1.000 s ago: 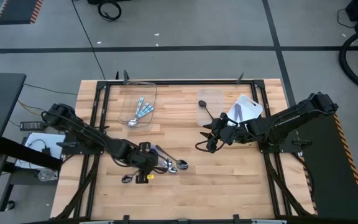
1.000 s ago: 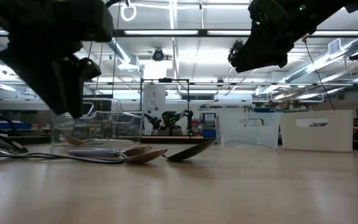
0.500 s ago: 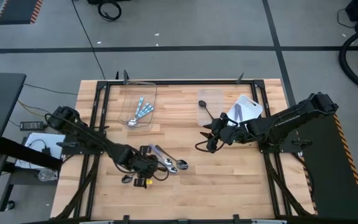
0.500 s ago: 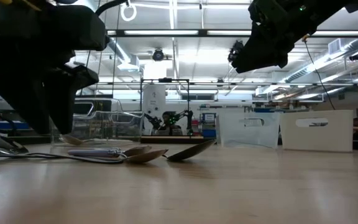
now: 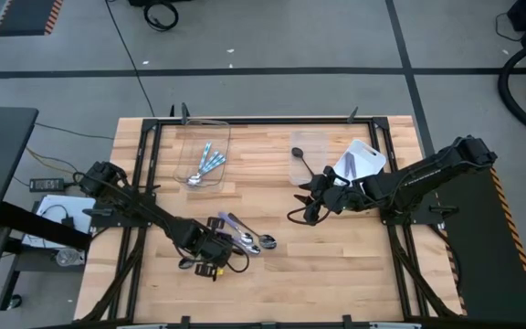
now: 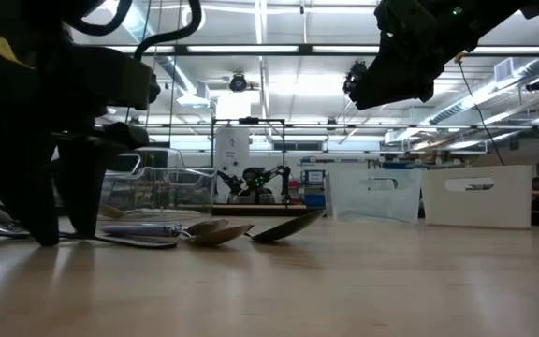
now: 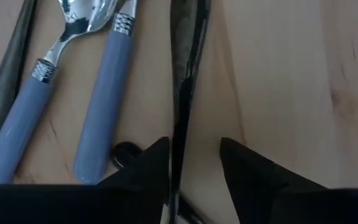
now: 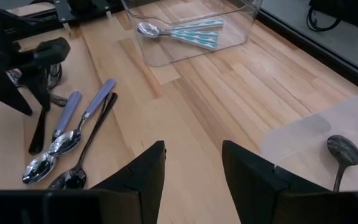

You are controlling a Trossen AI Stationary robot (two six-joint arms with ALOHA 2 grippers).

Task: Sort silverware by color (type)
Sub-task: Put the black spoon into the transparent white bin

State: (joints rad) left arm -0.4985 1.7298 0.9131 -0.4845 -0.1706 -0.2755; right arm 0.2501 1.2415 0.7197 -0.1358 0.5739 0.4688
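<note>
Though I see no writing, my left gripper (image 7: 194,158) is open around a dark spoon (image 7: 184,68), its bowl cut off; my right gripper (image 8: 191,165) hangs open

Bright ceiling strip lights wash the scene evenly; low view arms silhouetted, shadows faint.

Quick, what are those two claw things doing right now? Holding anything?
Left gripper: jaws open, straddling a dark spoon on the table, not yet gripping.
Right gripper: jaws open, empty, above the table.
</note>
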